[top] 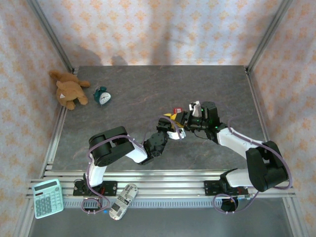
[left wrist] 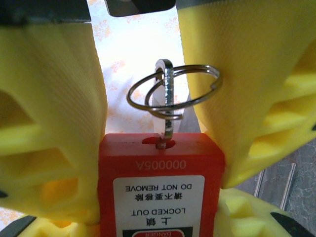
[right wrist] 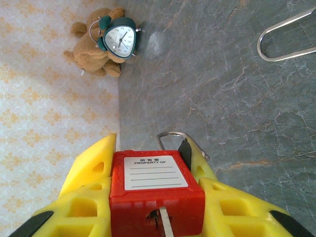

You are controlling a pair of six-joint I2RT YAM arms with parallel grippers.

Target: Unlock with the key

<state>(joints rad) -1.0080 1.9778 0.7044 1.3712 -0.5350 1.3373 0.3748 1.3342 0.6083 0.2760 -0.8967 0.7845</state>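
Red padlock (right wrist: 157, 197) in right gripper (right wrist: 148, 147); key (left wrist: 168, 113) inserted

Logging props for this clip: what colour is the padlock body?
The padlock body is red; clearest in the left wrist view.

You see a red, white-labelled padlock (left wrist: 160, 163); silver key (left wrist: 168, 98); yellow fingers (left wrist: 49, 98); grey veined table (top: 148, 94); orange-flowered walls (top: 163, 29); brown bear (top: 69, 90); teal clock (top: 102, 96).

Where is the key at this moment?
In the left wrist view the key sits mid-frame in the keyhole of the red padlock, between the yellow fingers of the left gripper, with a wire ring through its head.
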